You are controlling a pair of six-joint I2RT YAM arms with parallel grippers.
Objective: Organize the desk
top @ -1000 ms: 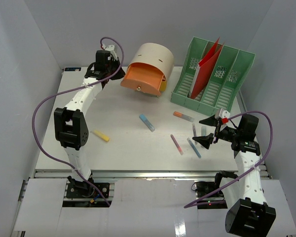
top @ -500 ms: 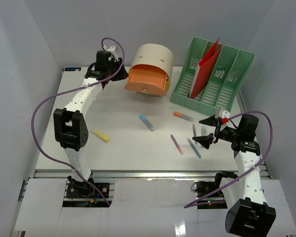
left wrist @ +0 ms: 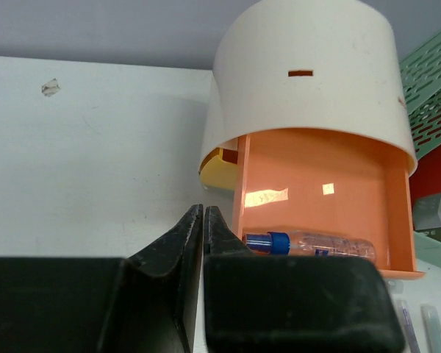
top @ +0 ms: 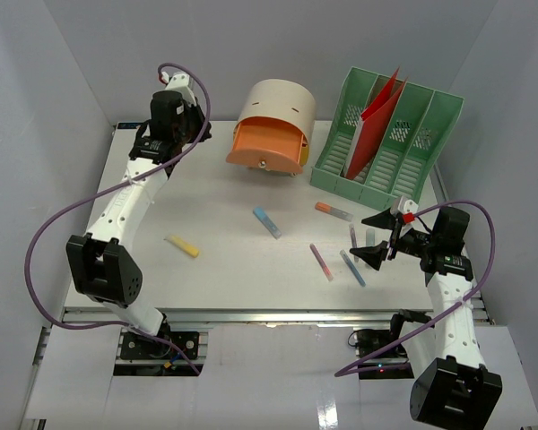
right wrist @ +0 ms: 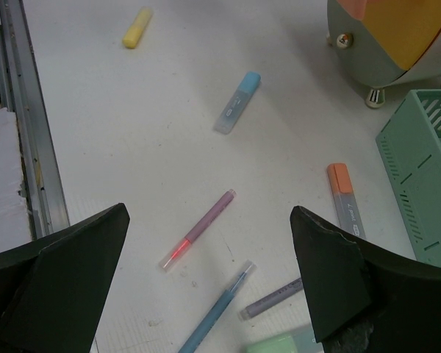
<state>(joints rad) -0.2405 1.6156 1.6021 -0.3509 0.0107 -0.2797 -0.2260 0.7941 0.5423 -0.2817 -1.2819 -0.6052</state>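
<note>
The white desk (top: 224,188) holds scattered pens. My left gripper (top: 195,133) is shut and empty at the back left, beside the cream drawer unit (top: 273,121); in the left wrist view its gripper (left wrist: 203,220) points at the open orange drawer (left wrist: 323,191), where a clear blue-capped pen (left wrist: 309,244) lies. My right gripper (top: 372,238) is open and empty above the right side; in its wrist view (right wrist: 209,213) it hovers over a pink pen (right wrist: 202,228), a blue pen (right wrist: 217,312), a purple pen (right wrist: 275,298) and a green highlighter (right wrist: 279,344).
A yellow highlighter (top: 182,245), a blue highlighter (top: 267,221) and an orange highlighter (top: 334,211) lie on the desk. A green file rack (top: 386,139) with a red folder (top: 377,116) stands at the back right. A metal rail (top: 251,313) runs along the front edge.
</note>
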